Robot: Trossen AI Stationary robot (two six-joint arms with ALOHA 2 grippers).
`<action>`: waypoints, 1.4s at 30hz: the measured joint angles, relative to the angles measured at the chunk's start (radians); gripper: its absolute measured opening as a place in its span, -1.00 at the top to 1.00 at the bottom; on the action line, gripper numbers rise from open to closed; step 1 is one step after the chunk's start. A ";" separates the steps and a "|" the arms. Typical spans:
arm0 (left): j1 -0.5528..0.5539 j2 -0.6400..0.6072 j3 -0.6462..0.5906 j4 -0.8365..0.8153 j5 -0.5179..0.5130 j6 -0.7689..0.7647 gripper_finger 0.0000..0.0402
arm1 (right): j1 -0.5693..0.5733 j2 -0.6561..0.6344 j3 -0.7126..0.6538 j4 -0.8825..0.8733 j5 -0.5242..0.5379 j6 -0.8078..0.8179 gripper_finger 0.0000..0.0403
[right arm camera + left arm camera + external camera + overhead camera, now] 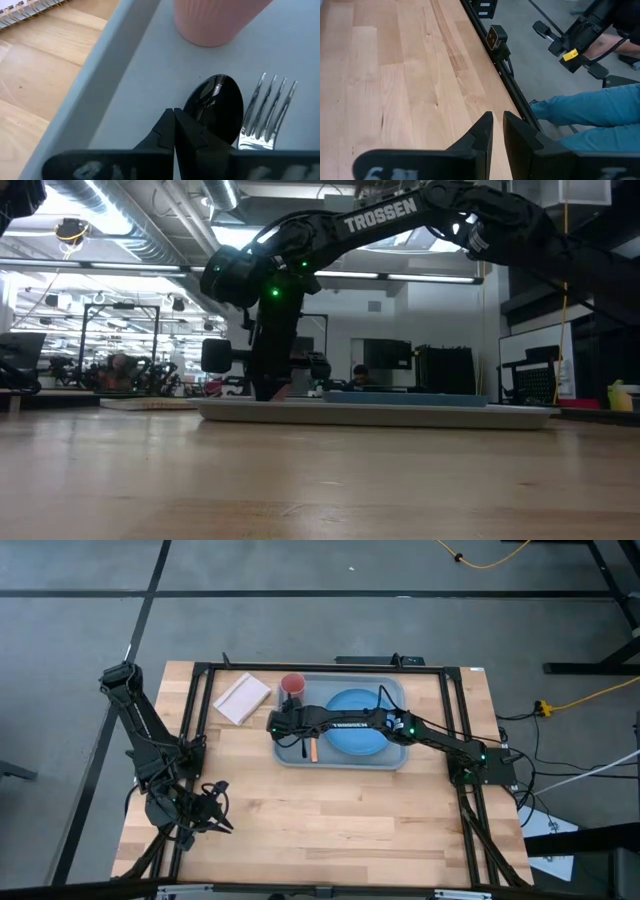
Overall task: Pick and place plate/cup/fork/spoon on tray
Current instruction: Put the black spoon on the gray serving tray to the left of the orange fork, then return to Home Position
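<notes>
The grey-blue tray [392, 688] lies mid-table. On it are the blue plate [352, 746], the pink cup [292, 686] in its far left corner, and the orange-handled fork [312, 750] near its left end. My right gripper [280, 727] reaches across the tray to its left end and points down, fingers shut [174, 117]. The dark spoon's bowl [215, 105] shows just past the fingers, beside the fork's tines [267, 112] and short of the cup [220, 20]. My left gripper [218, 802] waits near the table's near left corner, shut and empty [497, 125]. My right gripper is shut over the spoon's neck, coming from above and slanting down. Its own fingers [200, 135] hide the place of contact. The bowl [212, 95] sticks out beyond the fingertips, low over the tray floor. Whether it rests on the floor I cannot tell.
A beige spiral-bound pad [242, 698] lies on the table left of the tray, close to the cup. The tray's raised left rim [115, 60] runs just beside my right gripper. Bare wood lies between the tray and the near edge. A person's legs [600, 107] show beyond the table edge.
</notes>
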 joint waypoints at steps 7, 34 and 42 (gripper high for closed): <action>0.000 0.000 0.000 0.000 0.000 0.000 0.82 | 0.000 0.000 0.000 0.017 -0.001 -0.008 1.00; 0.051 -0.055 0.000 0.000 -0.053 0.193 0.82 | 0.590 -0.207 -0.020 -0.384 -0.381 -0.577 0.90; 0.320 -0.270 0.000 -0.003 0.090 0.703 0.82 | 0.716 -0.295 -0.019 -0.493 -0.244 -0.749 0.90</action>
